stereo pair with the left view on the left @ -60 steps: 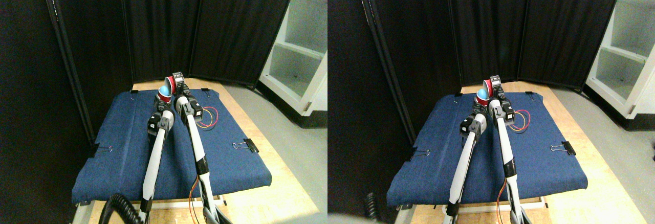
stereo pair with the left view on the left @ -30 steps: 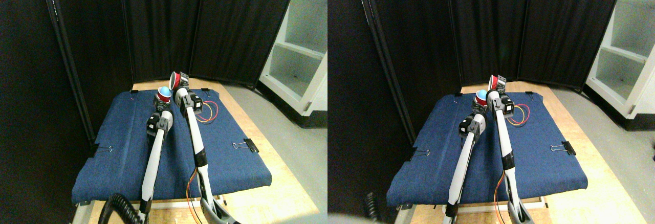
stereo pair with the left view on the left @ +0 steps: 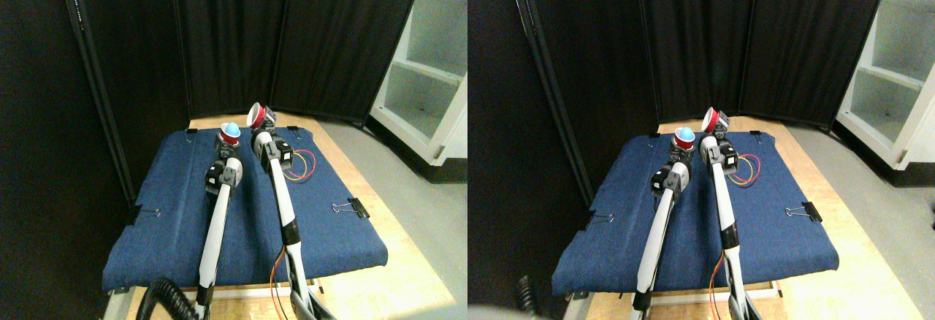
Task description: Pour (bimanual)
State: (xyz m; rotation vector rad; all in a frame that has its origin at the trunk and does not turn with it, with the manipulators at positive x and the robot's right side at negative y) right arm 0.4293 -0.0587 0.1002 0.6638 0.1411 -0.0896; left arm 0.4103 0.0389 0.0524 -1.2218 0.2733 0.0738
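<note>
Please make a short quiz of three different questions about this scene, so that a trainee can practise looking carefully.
1. True or false: the blue ball sits in the red cup at the left gripper.
2. Multiple choice: the red cup at the right gripper is A) upright on the cloth, B) held up and tilted, C) lying on the floor.
3. Fill in: the coloured wires lie on the blue ____.

Key: 1 true; 2 B; 3 cloth. The tilted cup shows nothing inside it, and a black clip sits at the cloth's right edge.
</note>
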